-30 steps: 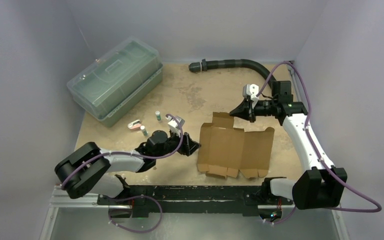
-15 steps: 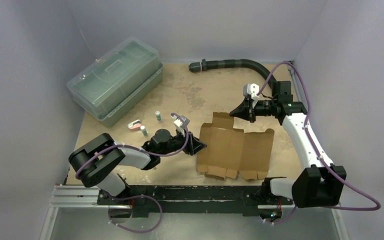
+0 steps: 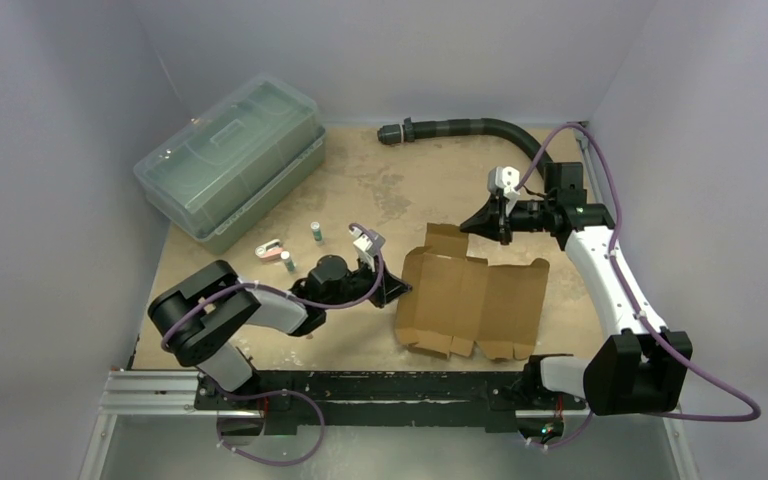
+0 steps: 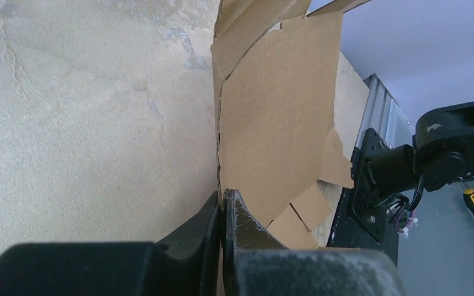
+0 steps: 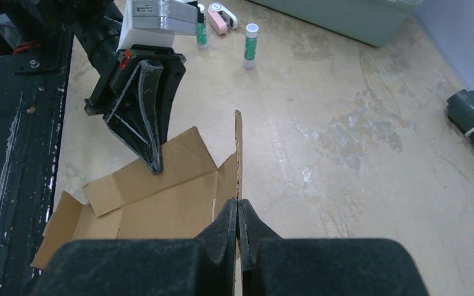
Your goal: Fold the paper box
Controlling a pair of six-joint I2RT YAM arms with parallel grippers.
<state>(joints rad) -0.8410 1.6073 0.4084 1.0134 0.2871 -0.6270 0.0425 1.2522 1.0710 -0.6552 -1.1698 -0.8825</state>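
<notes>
At the near edge, a black rail (image 3: 380,385) is carrying both arm bases. Just beyond it, the paper box (image 3: 470,295) is being held unfolded at a slant over the mottled beige surface (image 3: 410,180), right of centre, with its small tabs pointing toward the rail. The left pincer (image 3: 401,291) is reaching in low from the left and clamping its fingers together on the box's left edge. Beyond the left arm, two small green-labelled tubes (image 3: 316,232) and a pink and white item (image 3: 270,249) are sitting loose on the surface. Farther back, the right pincer (image 3: 467,227) is pinching the box's far flap, holding a strip of cardboard upright between its closed fingers. At the far left, a clear greenish plastic bin (image 3: 230,160) is sitting with its lid on, angled across the corner. A black ribbed hose (image 3: 470,125) is curving along the back edge. Plain pale lavender walls (image 3: 390,50) are enclosing the surface on three sides.
</notes>
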